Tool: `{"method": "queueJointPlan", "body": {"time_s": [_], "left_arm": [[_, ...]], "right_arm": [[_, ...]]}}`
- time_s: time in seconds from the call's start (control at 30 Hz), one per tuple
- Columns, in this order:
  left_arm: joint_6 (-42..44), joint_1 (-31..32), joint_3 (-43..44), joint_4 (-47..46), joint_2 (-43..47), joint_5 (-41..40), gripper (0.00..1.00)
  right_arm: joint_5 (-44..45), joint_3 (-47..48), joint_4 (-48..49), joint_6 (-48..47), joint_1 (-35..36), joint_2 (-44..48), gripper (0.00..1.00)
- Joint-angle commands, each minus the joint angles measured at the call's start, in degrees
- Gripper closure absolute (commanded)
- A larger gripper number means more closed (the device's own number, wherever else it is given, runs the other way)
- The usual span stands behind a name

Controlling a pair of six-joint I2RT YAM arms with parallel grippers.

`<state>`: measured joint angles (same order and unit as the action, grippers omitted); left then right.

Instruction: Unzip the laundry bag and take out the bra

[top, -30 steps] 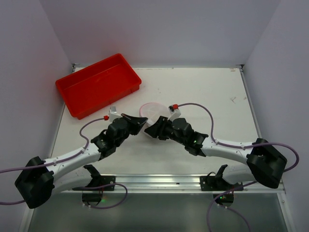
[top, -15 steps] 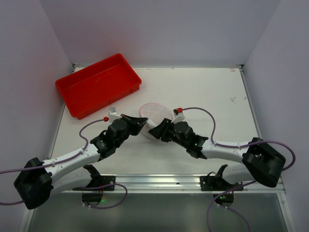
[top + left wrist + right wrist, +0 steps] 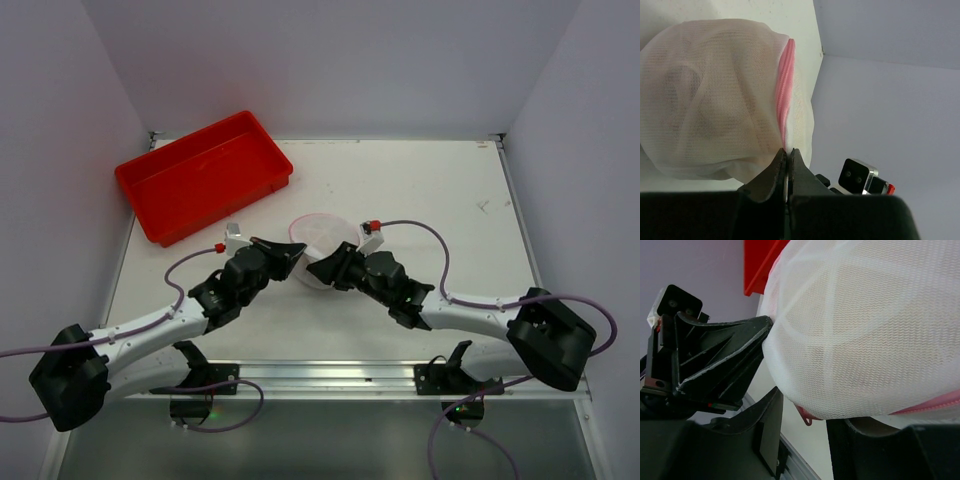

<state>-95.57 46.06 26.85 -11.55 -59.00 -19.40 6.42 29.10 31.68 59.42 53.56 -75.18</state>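
From above, a white table [image 3: 430, 190] is seen enclosed by pale lilac walls, with a red tray [image 3: 203, 176] set askew at its far left. The laundry bag [image 3: 322, 232] is found near the table's middle, between the two arms. The left gripper [image 3: 296, 252] is met at the bag's left edge and the right gripper [image 3: 318, 270] at its near edge. Compared with a second ago, the right wrist is shifted a little to the right, and more of the bag's round pink rim is exposed. The tray and the left arm are unchanged. The bag appears round here, so no long axis can be made out.

In the left wrist view, the left gripper's [image 3: 788, 156] jaws are pressed together on the bag's [image 3: 715, 90] edge, at the near end of the pink zipper [image 3: 783, 95]. The zipper is directed straight away from the fingertips. The bra [image 3: 705, 115] is glimpsed as beige shapes behind the mesh.

In the right wrist view, the right gripper's [image 3: 815, 432] jaws are held apart under the bag [image 3: 865, 330], and a small pink pull tab [image 3: 807, 417] hangs in the gap
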Motion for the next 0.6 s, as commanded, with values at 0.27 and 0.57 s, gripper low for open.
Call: {"method": "queueJointPlan", "body": {"time_s": [0.27,0.57], "left_arm": [[-1.1,0.7,0.0,-2.5,-0.9,-3.2,1.0],[0.3,0.7,1.4,-2.1,-1.1,-5.7,1.0]], "right_arm": [[-1.5,1.0,3.7,-0.8,-0.3,2.8,0.6],[0.8,-0.1,-7.7,-0.3,-0.3,8.7,0.49]]}}
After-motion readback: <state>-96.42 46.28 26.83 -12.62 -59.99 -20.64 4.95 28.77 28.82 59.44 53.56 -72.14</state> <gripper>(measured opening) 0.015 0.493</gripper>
